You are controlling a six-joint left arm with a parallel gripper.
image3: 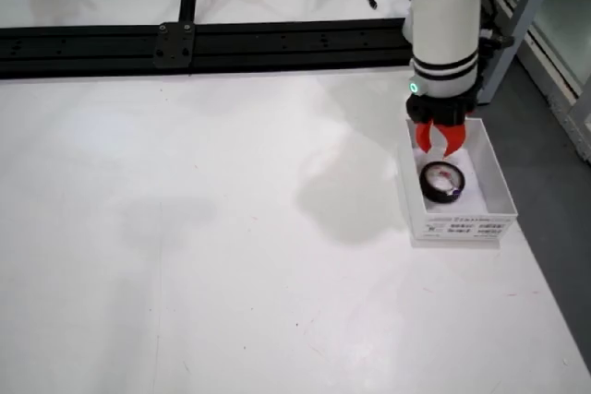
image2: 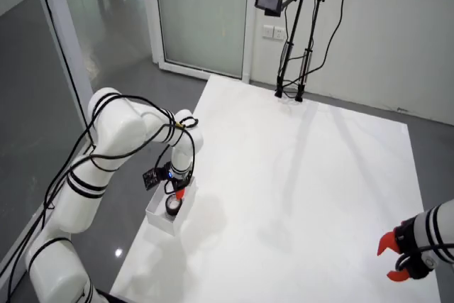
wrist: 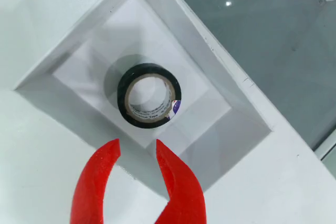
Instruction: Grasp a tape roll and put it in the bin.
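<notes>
Tape in the bin, tool empty above it

The tool [wrist: 137, 148] hangs over the bin [wrist: 220, 56] with its red fingers [wrist: 181, 182] apart and nothing between them, which I read as the drop already made; the tape roll [wrist: 148, 95] lies flat on the bin's floor, hole upward, near its middle and clear of the walls, and the bin itself sits at the table [image3: 231, 228] edge

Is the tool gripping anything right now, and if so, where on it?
Nothing is held. The red two-fingered tool is open and empty above the white rectangular bin; the black tape roll lies flat on the bin's floor, apart from the fingers.
</notes>
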